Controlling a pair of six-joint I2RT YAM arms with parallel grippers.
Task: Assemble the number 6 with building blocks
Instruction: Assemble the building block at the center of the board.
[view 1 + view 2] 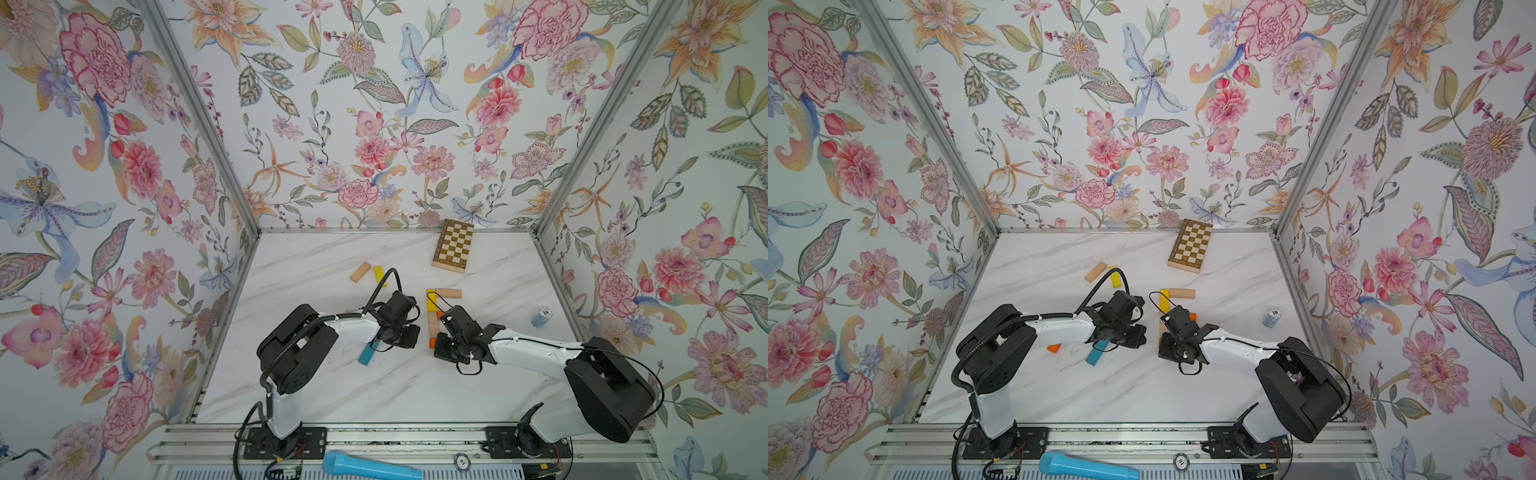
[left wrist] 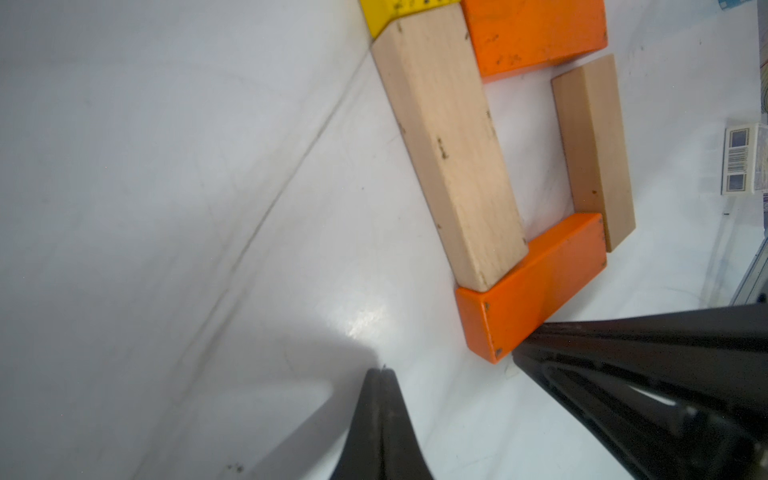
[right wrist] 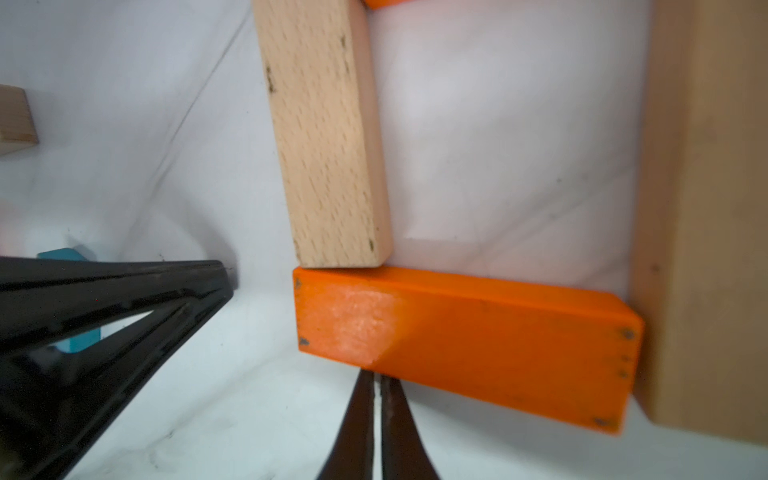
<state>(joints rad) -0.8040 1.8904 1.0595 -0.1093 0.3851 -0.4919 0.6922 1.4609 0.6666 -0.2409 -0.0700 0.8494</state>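
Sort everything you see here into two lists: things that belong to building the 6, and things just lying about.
For the job: number 6 of yellow, beige and orange blocks; teal block; loose beige block; loose yellow block; loose orange block.
Just lying about: chequered board; blue microphone; chip stack; single chip on the front rail.

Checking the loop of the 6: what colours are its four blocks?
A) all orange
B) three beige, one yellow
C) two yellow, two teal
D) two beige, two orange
D: left wrist view shows one beige block opposite another beige block, with one orange block and another orange block between them.
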